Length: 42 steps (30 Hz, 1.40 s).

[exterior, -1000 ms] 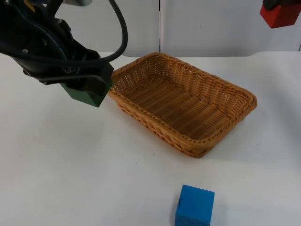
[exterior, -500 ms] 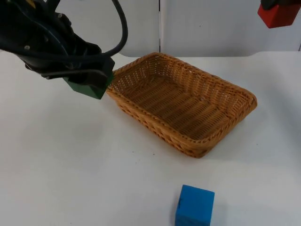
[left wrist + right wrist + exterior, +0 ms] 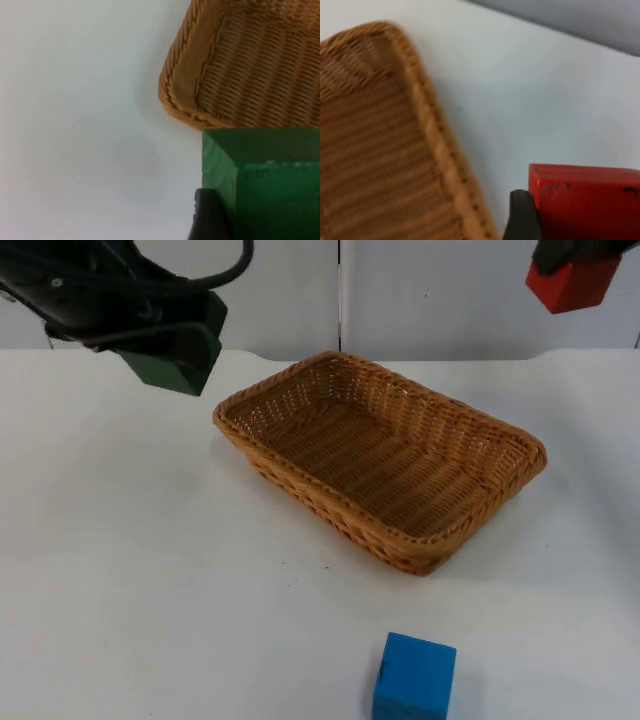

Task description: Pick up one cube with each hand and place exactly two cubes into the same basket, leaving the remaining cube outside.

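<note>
- The green cube is held off the table by the left gripper, whose fingers are clamped on it; in the top view it hangs above the table beyond the basket's left corner, clear of the rim.
- In the left wrist view the green cube sits against a black fingertip, with the basket corner on the table under and ahead of it.
- The red cube is gripped by the right gripper, closed on it, high at the far right of the scene in front of the grey partition wall; it is raised well above the table and not over the basket.
- In the right wrist view the red cube is pressed beside a black fingertip, and the basket's woven rim runs along the table to one side of it.
- The basket is a wicker rectangle set at an angle in the middle of the white table, and it holds no cube.
- The blue cube rests on the table at the near edge, well apart from the basket and from both grippers.
</note>
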{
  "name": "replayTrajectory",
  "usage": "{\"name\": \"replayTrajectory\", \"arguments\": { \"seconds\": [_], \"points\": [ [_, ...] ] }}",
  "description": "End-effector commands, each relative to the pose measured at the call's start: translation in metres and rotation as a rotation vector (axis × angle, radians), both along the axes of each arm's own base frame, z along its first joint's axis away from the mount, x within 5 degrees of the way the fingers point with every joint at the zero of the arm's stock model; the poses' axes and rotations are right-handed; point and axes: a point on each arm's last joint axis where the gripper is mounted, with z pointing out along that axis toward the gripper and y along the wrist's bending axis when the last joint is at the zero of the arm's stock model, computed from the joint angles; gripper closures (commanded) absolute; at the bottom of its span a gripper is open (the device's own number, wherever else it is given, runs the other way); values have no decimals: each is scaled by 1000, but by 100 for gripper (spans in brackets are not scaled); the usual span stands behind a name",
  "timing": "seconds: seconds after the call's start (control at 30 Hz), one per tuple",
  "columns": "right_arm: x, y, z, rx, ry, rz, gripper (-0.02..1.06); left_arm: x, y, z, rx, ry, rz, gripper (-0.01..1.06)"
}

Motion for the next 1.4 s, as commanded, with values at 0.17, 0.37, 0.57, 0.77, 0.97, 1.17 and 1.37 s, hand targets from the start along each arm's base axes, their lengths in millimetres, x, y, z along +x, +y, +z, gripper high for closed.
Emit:
{"name": "replayTrajectory", "arguments": {
  "seconds": [0.17,0.37,0.57,0.77,0.97,1.17,1.37],
  "points": [
    [-16,31,5,-20,32,102,105,26,-8,-8,-14,10,13,105],
    [-29,52,-2,-45,73,181,105,48,-15,-17,-10,29,6,105],
    [-35,57,-24,-35,119,185,105,65,-27,-26,-47,75,-40,105],
    [-44,62,-47,27,168,240,105,78,-40,-33,-118,94,-111,105],
    [-48,67,-59,56,160,254,105,88,-45,-43,-126,104,-119,105],
    [-55,85,-68,29,134,333,105,95,-51,-59,-166,124,-140,105],
    [-57,92,-82,17,170,354,105,98,-53,-70,-175,132,-153,105]
  ]
}}
